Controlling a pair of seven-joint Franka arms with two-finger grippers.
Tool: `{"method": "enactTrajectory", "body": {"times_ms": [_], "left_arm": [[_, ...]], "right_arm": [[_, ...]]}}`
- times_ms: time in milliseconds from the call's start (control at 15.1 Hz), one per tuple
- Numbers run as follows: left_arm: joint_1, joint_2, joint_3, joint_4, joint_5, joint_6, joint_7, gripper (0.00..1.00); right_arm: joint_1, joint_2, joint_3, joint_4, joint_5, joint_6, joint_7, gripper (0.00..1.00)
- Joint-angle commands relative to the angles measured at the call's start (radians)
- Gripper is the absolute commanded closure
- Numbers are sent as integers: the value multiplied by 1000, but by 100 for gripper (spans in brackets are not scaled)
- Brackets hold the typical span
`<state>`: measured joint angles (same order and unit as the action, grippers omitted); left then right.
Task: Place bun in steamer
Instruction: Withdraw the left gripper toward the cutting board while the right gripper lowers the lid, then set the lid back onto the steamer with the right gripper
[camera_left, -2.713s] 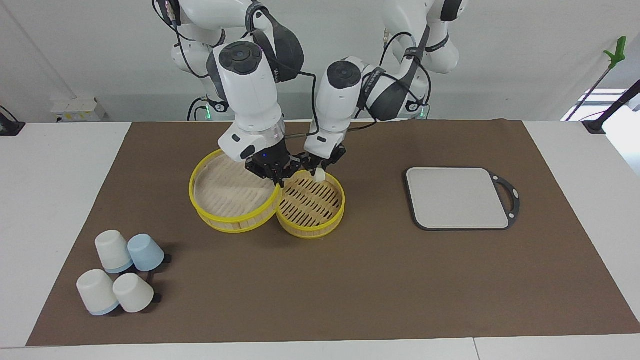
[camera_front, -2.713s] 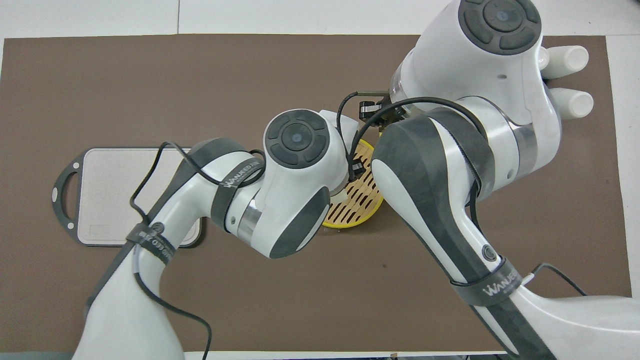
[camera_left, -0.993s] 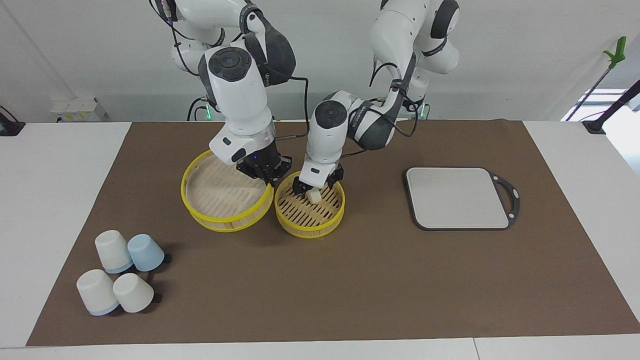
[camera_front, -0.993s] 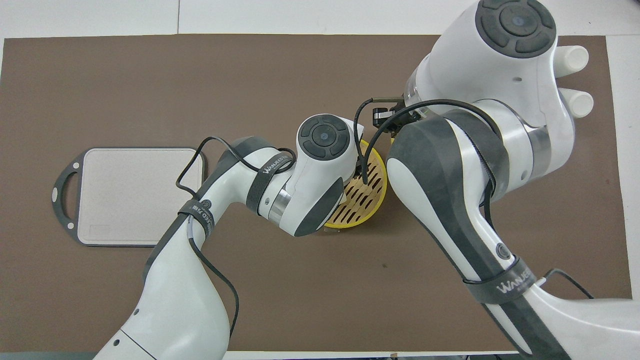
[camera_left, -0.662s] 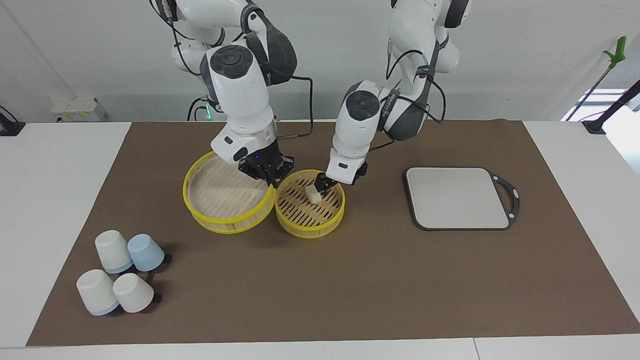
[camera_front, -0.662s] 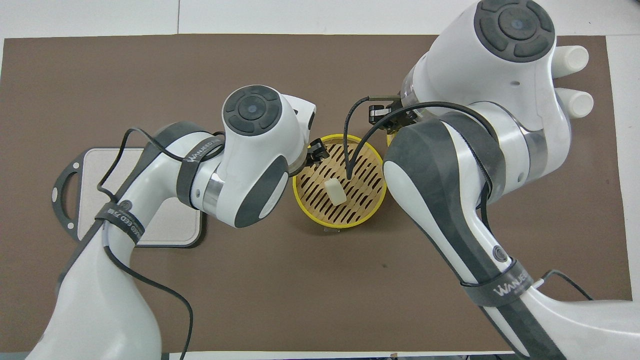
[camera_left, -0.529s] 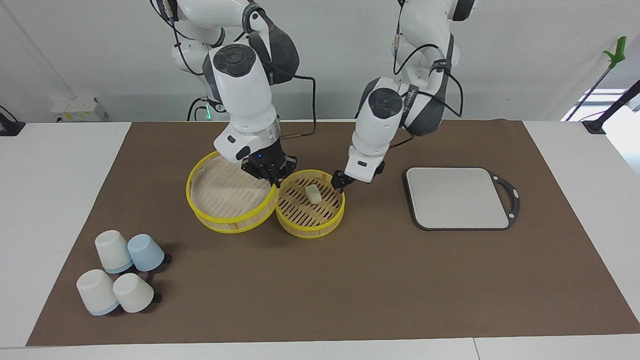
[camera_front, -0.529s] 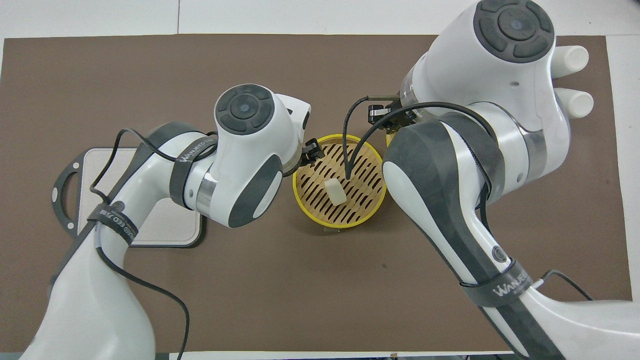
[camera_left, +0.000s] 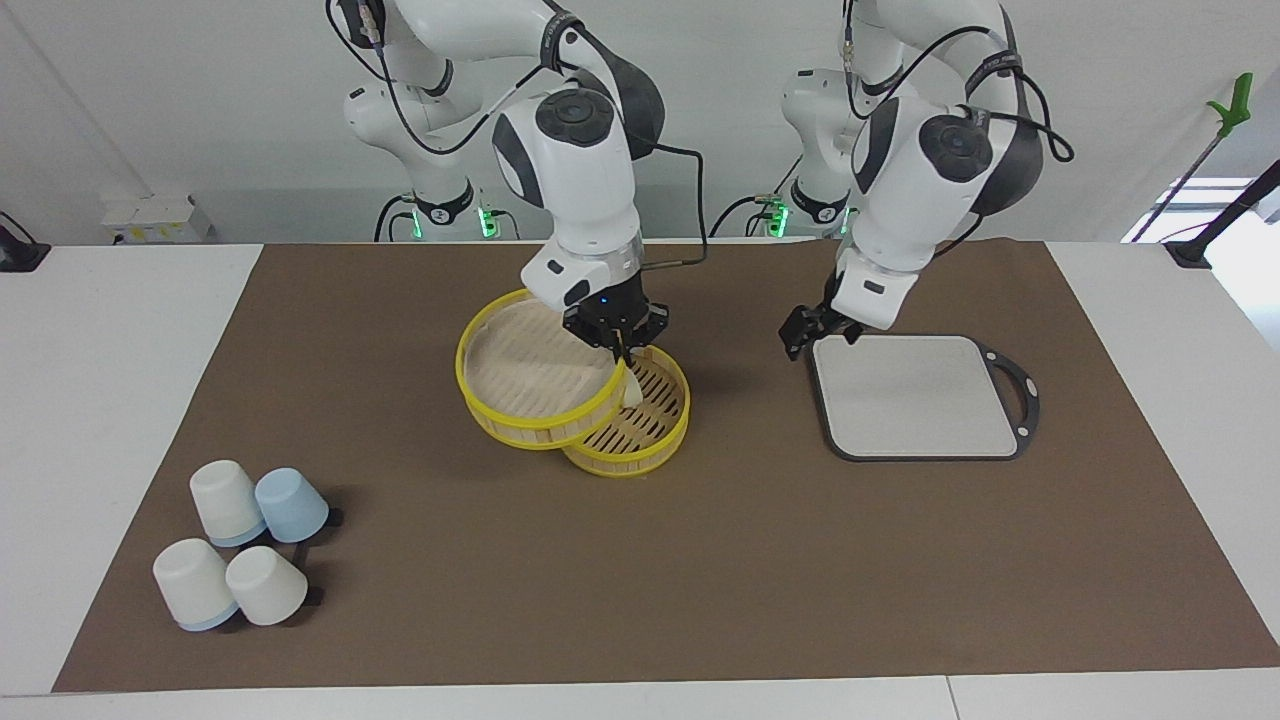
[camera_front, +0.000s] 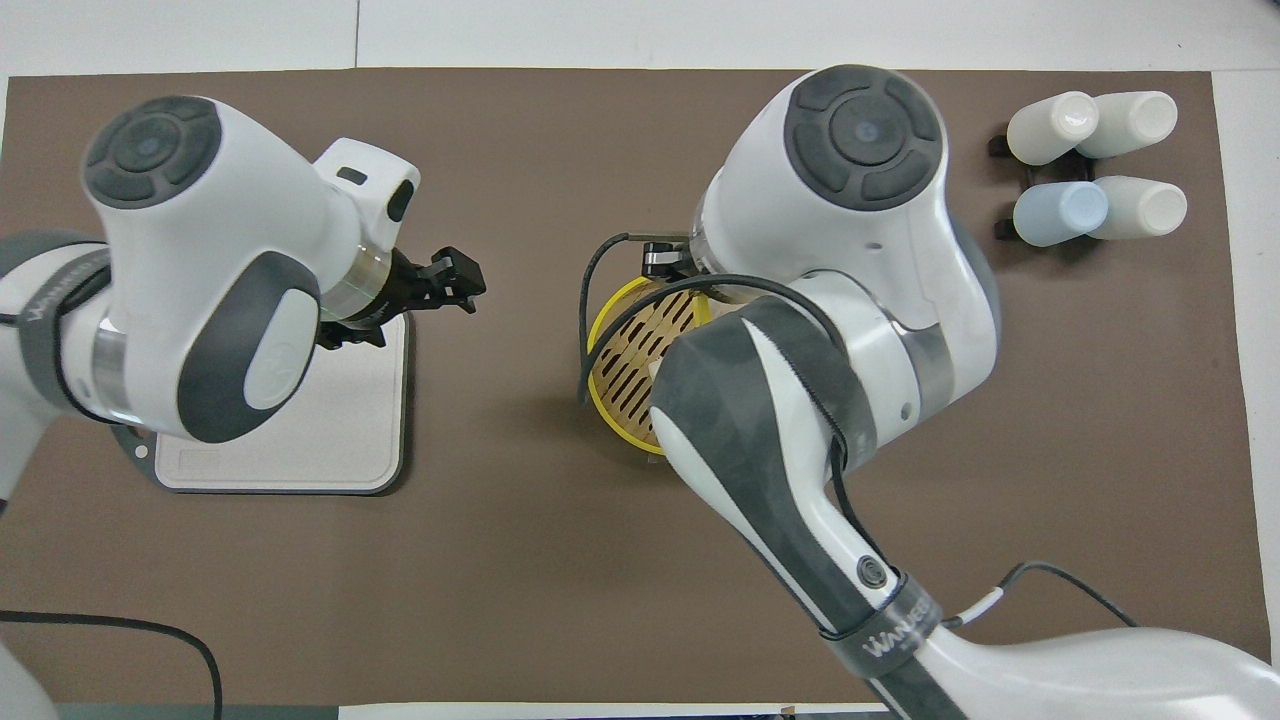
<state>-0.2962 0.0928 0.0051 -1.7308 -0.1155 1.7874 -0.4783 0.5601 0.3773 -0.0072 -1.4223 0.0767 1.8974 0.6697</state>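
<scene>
- The small cream-white oblong dough bun (camera_left: 634, 392) lies on the slatted floor of the basket of the round pale bamboo steamer with bright yellow rims (camera_left: 655, 442); only a sliver of it shows in the facing view, past the edge of the raised lid, and my right arm hides it from overhead.
- My right tool (camera_left: 616, 345) is pinched on the rim of the steamer's lid, a wider yellow-rimmed bamboo cover. I hold it tilted above the basket, overlapping the part toward the right arm's end of the tabletop.
- The basket sits on the brown mat (camera_left: 700, 560) near the middle of the tabletop (camera_left: 100, 400); overhead, only a crescent of its slats (camera_front: 625, 350) shows beside my right arm.
- My left tool (camera_left: 800, 332) hangs over the mat just beside the corner of the grey rectangular board with a dark handled frame (camera_left: 915, 395), well apart from the steamer. Its fingers (camera_front: 458, 283) are wide open and hold nothing.
- The board lies flat toward the left arm's end of the tabletop.
- Four upturned cups (camera_left: 240, 555), three white and one pale blue, cluster toward the right arm's end, farther from me than the steamer.
</scene>
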Motion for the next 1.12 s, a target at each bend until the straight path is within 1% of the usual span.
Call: {"method": "enactTrajectory", "body": {"times_ms": [0, 66, 132, 199, 331, 463, 529, 728, 860, 926, 1059], "left_arm": [[69, -67, -8, 2, 20, -107, 131, 0], [95, -93, -10, 4, 19, -137, 165, 0], [138, -122, -10, 2, 19, -157, 212, 0], [172, -139, -11, 2, 19, -183, 262, 0], [192, -169, -8, -15, 23, -207, 299, 0], [213, -177, -10, -27, 37, -212, 303, 0], [215, -186, -10, -35, 37, -223, 307, 0], [239, -191, -10, -32, 39, -220, 326, 0], [323, -182, -42, -15, 39, -218, 400, 0], [341, -177, -68, 0, 39, -217, 412, 0], [332, -168, -71, 5, 42, -210, 412, 0]], "right_arm": [[55, 76, -7, 46, -6, 22, 100, 100], [64, 112, -7, 81, -20, 22, 117, 100], [72, 127, -7, 92, -29, 25, 132, 100], [73, 132, -5, 92, -29, 41, 142, 100], [89, 133, -4, 91, -28, 65, 148, 100], [100, 146, -4, 89, -28, 71, 154, 100], [100, 144, -4, 82, -34, 101, 157, 100], [101, 134, -4, 16, -37, 143, 156, 100], [100, 126, -4, -7, -40, 149, 153, 100], [100, 118, -4, -19, -40, 150, 146, 100], [100, 114, -4, -32, -41, 157, 146, 100]]}}
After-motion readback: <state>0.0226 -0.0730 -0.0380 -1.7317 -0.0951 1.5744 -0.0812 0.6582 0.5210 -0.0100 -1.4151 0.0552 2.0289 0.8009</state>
